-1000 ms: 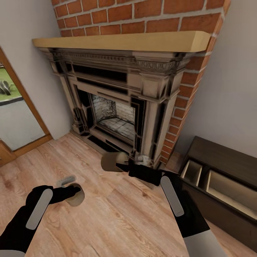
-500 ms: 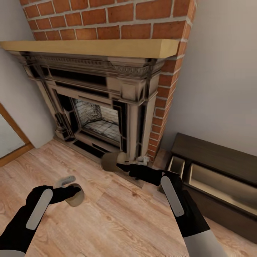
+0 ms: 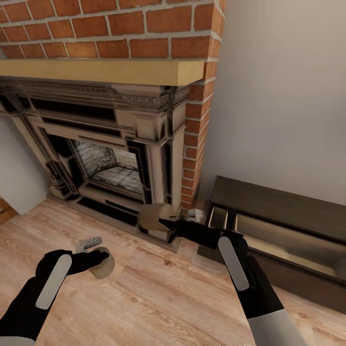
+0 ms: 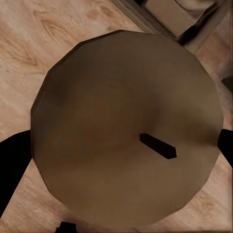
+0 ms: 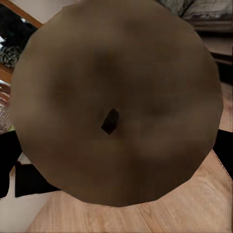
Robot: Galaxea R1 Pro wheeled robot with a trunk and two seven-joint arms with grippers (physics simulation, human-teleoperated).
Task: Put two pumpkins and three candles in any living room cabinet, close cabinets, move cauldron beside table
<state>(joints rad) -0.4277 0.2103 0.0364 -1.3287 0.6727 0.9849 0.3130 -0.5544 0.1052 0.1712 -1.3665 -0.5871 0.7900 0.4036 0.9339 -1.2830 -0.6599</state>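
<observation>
Each of my grippers holds a stubby beige-tan candle. The left gripper point(image 3: 98, 262) is shut on one candle point(image 3: 103, 263) low over the wooden floor; in the left wrist view that candle point(image 4: 126, 126) shows its round top and dark wick. The right gripper point(image 3: 166, 223) is shut on the other candle point(image 3: 153, 216), held up in front of the fireplace base; its top point(image 5: 114, 102) faces the right wrist camera. The dark-brown cabinet point(image 3: 283, 206) stands at the right against the wall, with two drawers pulled out showing beige interiors point(image 3: 274, 235). Pumpkins and cauldron are out of view.
An ornate grey fireplace point(image 3: 96, 144) under a wooden mantel point(image 3: 105, 72) and a red brick chimney point(image 3: 120, 24) stands ahead on the left. Light wooden floor point(image 3: 158, 298) spreads in front. A plain wall point(image 3: 283, 96) rises behind the cabinet.
The whole view has swung to the right: the fireplace slid left, the glass door left the picture, and more of the cabinet came in. Both arms keep their candles in the same pose.
</observation>
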